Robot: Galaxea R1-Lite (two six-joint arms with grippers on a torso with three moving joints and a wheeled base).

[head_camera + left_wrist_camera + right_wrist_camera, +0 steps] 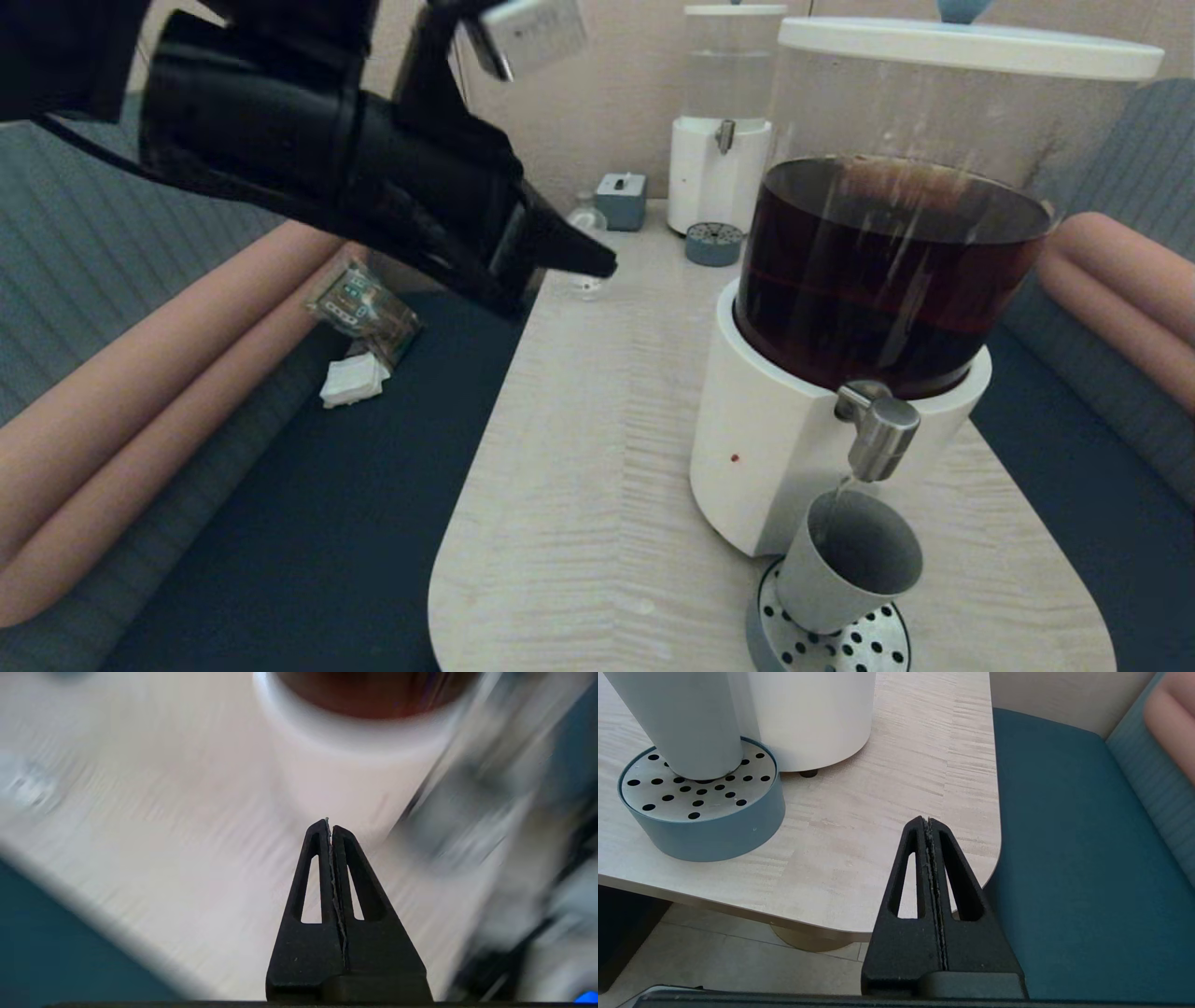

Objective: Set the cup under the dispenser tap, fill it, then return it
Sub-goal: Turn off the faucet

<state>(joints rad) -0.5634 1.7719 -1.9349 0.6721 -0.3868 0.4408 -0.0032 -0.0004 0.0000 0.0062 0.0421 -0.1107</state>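
The grey-green cup (845,565) stands upright on the perforated drip tray (840,644), right under the brushed-steel dispenser tap (879,431). A thin stream runs from the tap into the cup. The dispenser (840,308) has a white base and a clear tank of dark brown liquid. My left gripper (597,263) hangs high over the table's left side, shut and holding nothing, well away from the cup. In the right wrist view my right gripper (928,822) is shut and empty, low by the table's near right corner; the cup (682,723) and tray (705,816) show there too.
A second, smaller dispenser with clear liquid (724,121) stands at the table's far end, with a small blue-grey box (621,198) and a clear bottle (586,222) beside it. Blue bench seats (317,485) flank the table; a packet and tissue (359,336) lie on the left one.
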